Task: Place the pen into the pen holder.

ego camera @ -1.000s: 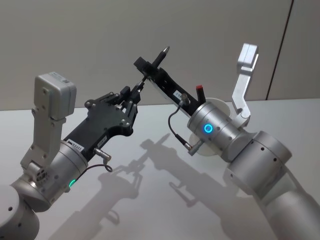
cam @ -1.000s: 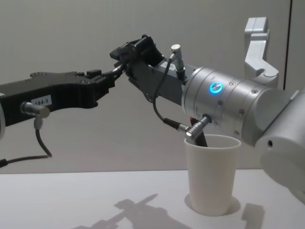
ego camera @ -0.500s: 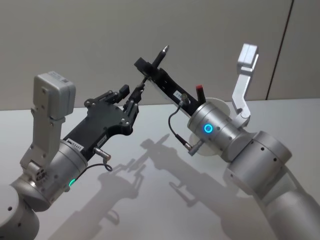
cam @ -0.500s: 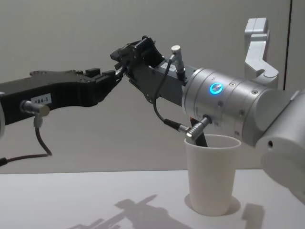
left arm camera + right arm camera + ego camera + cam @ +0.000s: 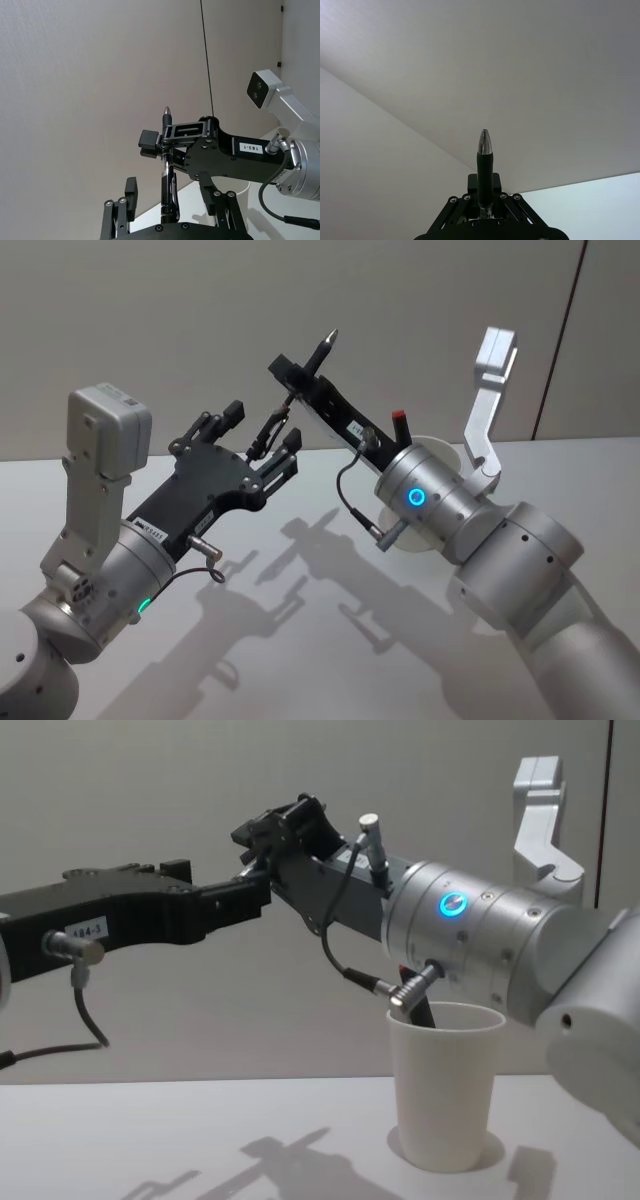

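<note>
The pen holder (image 5: pixel 445 1085) stood on the counter (image 5: pixel 200 1140). Above, the right gripper (image 5: pixel 296 385) clamped the pen (image 5: pixel 318 352); the left gripper (image 5: pixel 262 436) was spread apart around its lower end. A clumsy withdrawal risked knocking it loose.

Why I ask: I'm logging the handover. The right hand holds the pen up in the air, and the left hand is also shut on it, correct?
Not quite. The right hand does hold the pen aloft, but the left hand is open, its fingers spread either side of the pen's lower end, as the head and left wrist views show.
</note>
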